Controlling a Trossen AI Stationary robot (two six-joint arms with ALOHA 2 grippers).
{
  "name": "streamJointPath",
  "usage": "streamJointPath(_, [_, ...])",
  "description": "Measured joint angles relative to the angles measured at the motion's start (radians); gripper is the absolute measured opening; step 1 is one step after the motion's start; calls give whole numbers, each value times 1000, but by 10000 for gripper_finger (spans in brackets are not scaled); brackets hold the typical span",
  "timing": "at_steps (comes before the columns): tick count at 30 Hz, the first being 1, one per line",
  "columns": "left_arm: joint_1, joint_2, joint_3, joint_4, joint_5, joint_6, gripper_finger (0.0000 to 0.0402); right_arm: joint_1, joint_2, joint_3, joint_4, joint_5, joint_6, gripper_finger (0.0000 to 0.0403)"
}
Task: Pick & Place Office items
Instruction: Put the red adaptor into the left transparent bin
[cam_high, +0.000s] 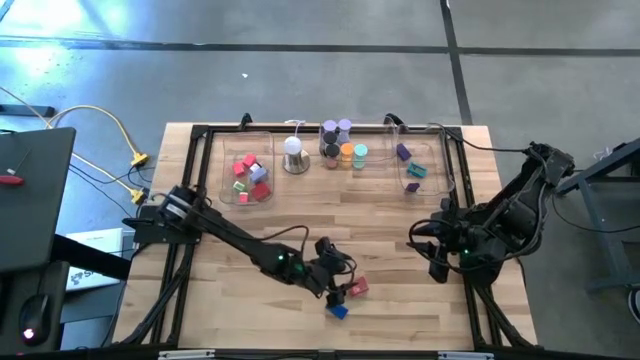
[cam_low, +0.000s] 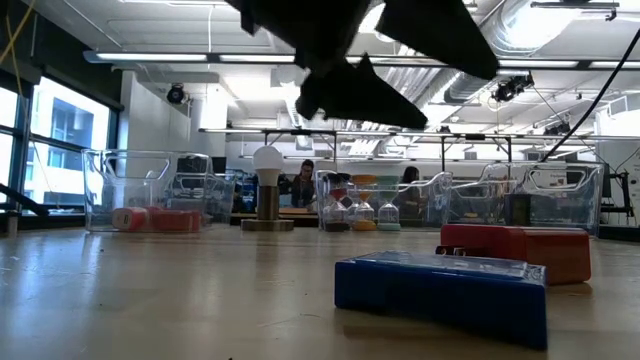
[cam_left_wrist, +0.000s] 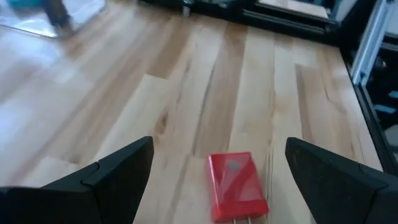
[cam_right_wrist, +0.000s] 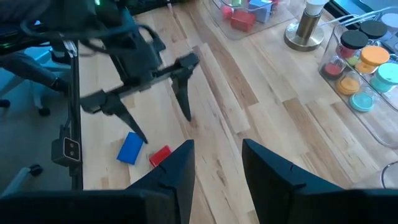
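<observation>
The left gripper (cam_high: 335, 272) is being held with its fingers spread wide and empty, low over the bare wood in the lower middle of the high view. A red block (cam_high: 358, 287) is lying just to its lower right, and a blue block (cam_high: 337, 311) is lying just below that, at the bottom centre of the frame; the two blocks are close together but apart. In the left wrist view the red block (cam_left_wrist: 237, 185) is being framed between the two fingers, slightly right of centre, its long axis running roughly along the line of approach, so a short advance and descent is probably being called for. The right gripper (cam_high: 437, 250) is being kept at the right edge, well apart from both blocks, its fingers narrowed with nothing seen between them; the left arm is clearly the nearer.

Two loose blocks are being counted on the open table. Three clear trays are being counted along the upper edge: the left tray (cam_high: 222, 175) holding several red and pink blocks, the middle tray (cam_high: 385, 160) about six sand timers, the right tray (cam_high: 437, 180) two purple pieces and a teal one.
</observation>
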Motion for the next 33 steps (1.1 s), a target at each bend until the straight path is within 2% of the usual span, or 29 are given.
streamJointPath(5, [-17,40,-1,62,23,68,355,0,0,0,0,5,2,121])
streamJointPath(13, [-30,89,-1,126,74,89,355,0,2,0,2,13,8,121])
streamJointPath(33, [-21,163,-1,222,59,112,355,0,6,0,4,12,11,121])
